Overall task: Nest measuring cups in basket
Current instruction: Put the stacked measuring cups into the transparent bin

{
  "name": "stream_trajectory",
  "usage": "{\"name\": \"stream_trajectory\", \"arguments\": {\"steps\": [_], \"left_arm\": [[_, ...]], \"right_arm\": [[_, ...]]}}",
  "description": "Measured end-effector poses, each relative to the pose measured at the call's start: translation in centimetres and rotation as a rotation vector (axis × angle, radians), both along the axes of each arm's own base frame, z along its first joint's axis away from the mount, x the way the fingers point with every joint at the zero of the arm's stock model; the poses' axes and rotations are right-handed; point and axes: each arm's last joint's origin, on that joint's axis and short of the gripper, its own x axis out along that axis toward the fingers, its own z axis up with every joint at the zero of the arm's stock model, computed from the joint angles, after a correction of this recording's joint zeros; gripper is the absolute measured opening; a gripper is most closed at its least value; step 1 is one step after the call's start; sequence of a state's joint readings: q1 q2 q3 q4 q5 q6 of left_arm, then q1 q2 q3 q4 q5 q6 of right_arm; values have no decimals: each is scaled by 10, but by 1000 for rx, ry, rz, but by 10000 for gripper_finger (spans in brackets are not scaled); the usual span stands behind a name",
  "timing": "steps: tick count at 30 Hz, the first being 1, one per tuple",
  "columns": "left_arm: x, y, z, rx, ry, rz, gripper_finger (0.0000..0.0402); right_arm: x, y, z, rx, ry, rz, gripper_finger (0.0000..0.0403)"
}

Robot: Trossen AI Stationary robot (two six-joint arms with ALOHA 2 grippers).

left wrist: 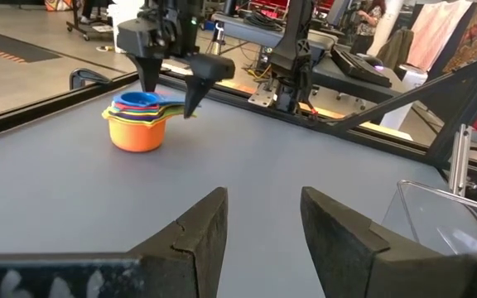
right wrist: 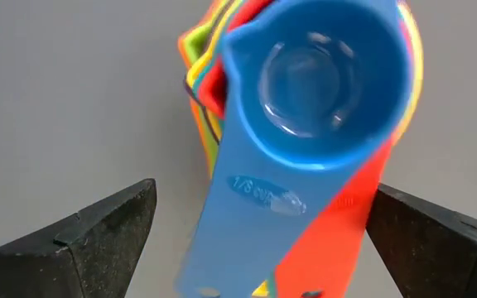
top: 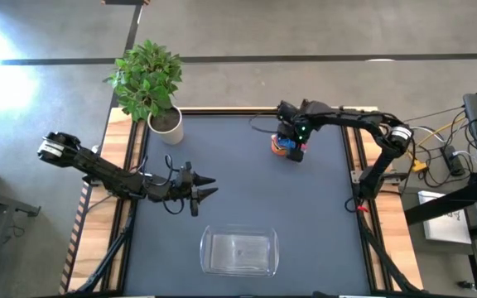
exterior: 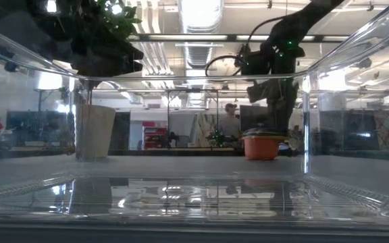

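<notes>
The measuring cups [left wrist: 139,124] stand nested in one stack on the dark table at its far right, resting on the orange cup's base [exterior: 262,146]. A blue cup [right wrist: 321,74] is on top, with red, yellow and green edges showing below it. My right gripper [top: 289,147] is open just above the stack, its fingers [right wrist: 106,236] on either side of the stacked handles [right wrist: 255,199] without touching them. My left gripper [top: 204,187] is open and empty near the table's middle left. The clear basket [top: 238,252] sits empty at the near edge.
A white plant pot [top: 166,126] with a green plant stands at the far left corner. The low view looks through the basket's clear wall [exterior: 181,196]. A person shows in the room beyond the table [exterior: 231,121]. Cables and equipment lie off the table's right side.
</notes>
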State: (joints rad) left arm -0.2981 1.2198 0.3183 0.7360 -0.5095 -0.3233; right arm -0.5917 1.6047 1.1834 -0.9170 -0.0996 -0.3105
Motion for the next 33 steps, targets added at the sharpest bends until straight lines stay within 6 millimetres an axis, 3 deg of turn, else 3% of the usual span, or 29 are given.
{"name": "stream_trajectory", "arguments": {"steps": [14, 17, 27, 33], "left_arm": [[0, 0, 0, -1, 1, -5, 137], [0, 0, 0, -1, 1, -6, 137], [0, 0, 0, -1, 1, -6, 137], [0, 0, 0, -1, 1, -6, 137]], "right_arm": [[-5, 2, -24, -47, 11, -92, 387], [-6, 2, -25, -43, 17, -91, 348], [-6, 2, -24, -47, 19, -73, 164], [-6, 2, -24, -48, 21, -60, 141]]}}
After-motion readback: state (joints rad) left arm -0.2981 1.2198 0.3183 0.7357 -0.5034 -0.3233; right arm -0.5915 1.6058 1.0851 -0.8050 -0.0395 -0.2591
